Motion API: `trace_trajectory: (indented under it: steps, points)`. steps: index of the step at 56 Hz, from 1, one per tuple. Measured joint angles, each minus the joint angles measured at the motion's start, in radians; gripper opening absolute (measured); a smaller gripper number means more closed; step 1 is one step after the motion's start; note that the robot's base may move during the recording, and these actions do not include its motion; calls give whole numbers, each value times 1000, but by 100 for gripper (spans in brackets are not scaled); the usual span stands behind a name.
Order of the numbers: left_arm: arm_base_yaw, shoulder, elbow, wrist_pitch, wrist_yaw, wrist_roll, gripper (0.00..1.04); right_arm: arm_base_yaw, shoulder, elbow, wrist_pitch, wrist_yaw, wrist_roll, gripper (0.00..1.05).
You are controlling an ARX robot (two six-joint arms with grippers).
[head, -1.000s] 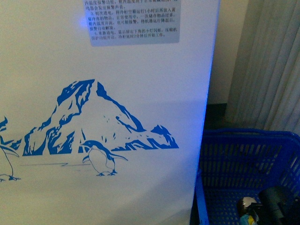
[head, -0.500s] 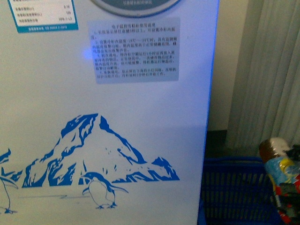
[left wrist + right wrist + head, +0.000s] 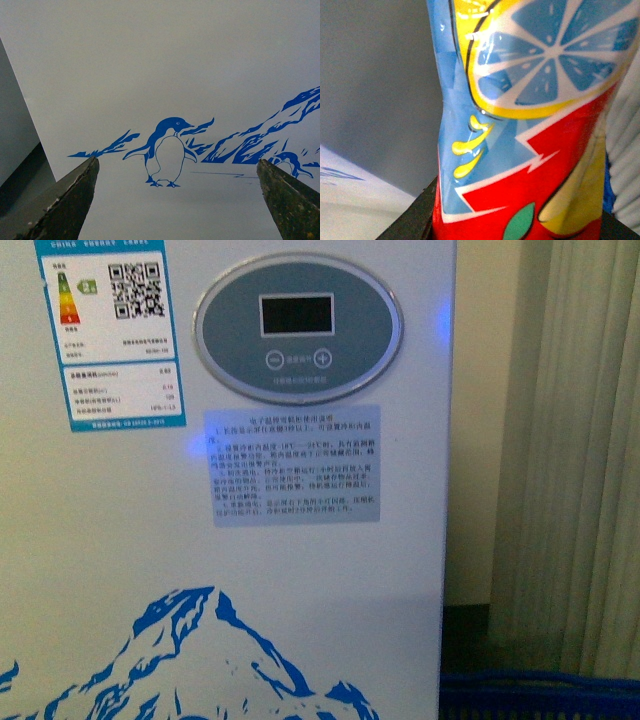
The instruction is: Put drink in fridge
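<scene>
Front camera squarely faces the fridge (image 3: 300, 570) wall, close up. The left wrist camera looks past the left gripper (image 3: 176, 162) at the same mountain picture (image 3: 205, 660) (lower down). The right wrist camera is pressed close to the drink (image 3: 520, 125).

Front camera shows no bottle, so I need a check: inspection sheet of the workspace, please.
Surface: nothing seen.
Job's things: fridge front fills front view, lid out of view; drink in right gripper, seen only in right wrist view.
Clutter: blue crate rim, right of fridge.
Grippers: left gripper open, empty, facing fridge; right gripper shut on drink.
Cables: nothing seen.
Surroundings: wall, curtain right of fridge.
</scene>
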Motion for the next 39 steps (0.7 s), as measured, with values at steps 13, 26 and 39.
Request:
trace_trajectory:
  steps: [13,26,39]
  points:
    - [0,0,0,0,0,0,97,32,-286,-26,-98,11,32,45]
    - [0,0,0,0,0,0,97,198,-580,-94,-244,232,64,44]
    - [0,0,0,0,0,0,97,485,-659,-142,-159,533,26,44]
